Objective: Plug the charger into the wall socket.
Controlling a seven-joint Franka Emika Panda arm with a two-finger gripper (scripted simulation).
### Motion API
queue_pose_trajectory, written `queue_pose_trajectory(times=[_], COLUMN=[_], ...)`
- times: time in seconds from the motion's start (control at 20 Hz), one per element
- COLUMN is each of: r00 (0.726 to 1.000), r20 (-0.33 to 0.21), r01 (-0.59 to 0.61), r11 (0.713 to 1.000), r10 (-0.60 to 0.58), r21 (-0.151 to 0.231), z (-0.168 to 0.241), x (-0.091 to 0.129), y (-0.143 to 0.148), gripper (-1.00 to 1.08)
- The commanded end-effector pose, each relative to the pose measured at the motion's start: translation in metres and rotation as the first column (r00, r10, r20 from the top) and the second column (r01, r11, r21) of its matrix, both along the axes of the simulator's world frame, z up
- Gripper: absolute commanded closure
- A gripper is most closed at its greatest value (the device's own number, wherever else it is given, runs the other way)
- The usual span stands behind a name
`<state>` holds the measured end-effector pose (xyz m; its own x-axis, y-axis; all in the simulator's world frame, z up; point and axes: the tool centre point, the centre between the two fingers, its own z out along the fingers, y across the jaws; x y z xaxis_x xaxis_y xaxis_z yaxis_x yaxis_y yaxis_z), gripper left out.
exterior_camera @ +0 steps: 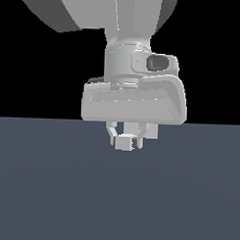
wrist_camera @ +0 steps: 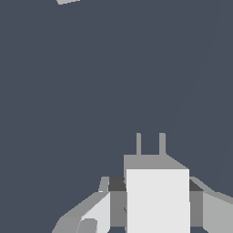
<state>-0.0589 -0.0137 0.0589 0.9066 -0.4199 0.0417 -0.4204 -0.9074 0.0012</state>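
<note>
A robot gripper [exterior_camera: 125, 141] holds the charger [exterior_camera: 123, 142] between closed fingers [exterior_camera: 112, 137], just above the dark bench [exterior_camera: 117, 200]. In the wrist view its two prongs [wrist_camera: 150, 144] point ahead. Only a corner of the socket [wrist_camera: 68, 2] shows, far off; slight tilt or slip could likely make the prongs miss the holes.

A flat, matte slate-blue floor [exterior_camera: 50, 198] fills the lower half of the exterior view, meeting a black background. In the wrist view, a small light-grey piece [wrist_camera: 68, 2] shows at the frame edge.
</note>
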Motion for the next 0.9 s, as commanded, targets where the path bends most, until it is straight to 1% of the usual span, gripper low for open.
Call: queue_pose_trajectory(times=[0.0, 0.45, 0.65, 0.85], r00=[0.999, 0.984, 0.978, 0.975], r20=[0.000, 0.000, 0.000, -0.001], r01=[-0.051, -0.179, -0.209, -0.221], r11=[0.999, 0.984, 0.978, 0.975], r10=[0.051, 0.179, 0.209, 0.221], r21=[0.000, 0.001, 0.001, 0.002], z=[0.010, 0.034, 0.040, 0.042], x=[0.012, 0.047, 0.056, 0.060], y=[-0.009, -0.028, -0.032, -0.033], gripper=[1.08, 1.08, 1.08, 1.08])
